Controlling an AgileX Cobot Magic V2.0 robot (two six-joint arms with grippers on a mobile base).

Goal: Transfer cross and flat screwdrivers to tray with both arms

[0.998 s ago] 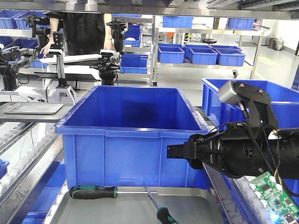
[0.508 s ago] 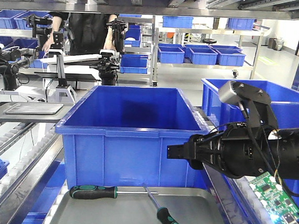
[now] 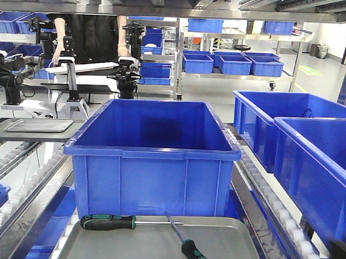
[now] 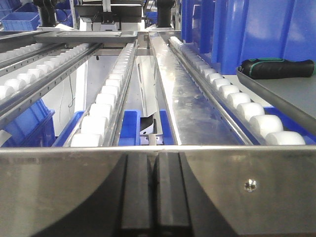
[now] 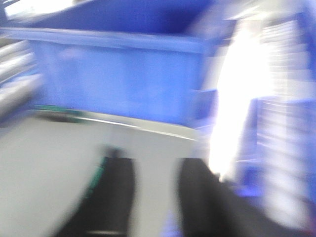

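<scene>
Both screwdrivers lie in the silver-grey tray in front of the big blue crate. One screwdriver lies crosswise along the tray's far rim. The other screwdriver lies slanted at the tray's near right. Only a blurred dark bit of my right gripper shows in the front view, at the lower right edge. In the left wrist view my left gripper is shut and empty, low behind a metal rail, left of the tray, with a screwdriver handle off to the right. The right wrist view is blurred: my right gripper hangs open over the tray, a green-banded handle beside its left finger.
A deep blue crate stands just behind the tray. Two more blue crates line the right side. Roller conveyor lanes run along the left. A smaller tray, other robot arms and a person stand at the back left.
The right arm, which filled the right side of the front view, has mostly dropped out of that view, uncovering the blue crates there. The screwdrivers have not moved.
</scene>
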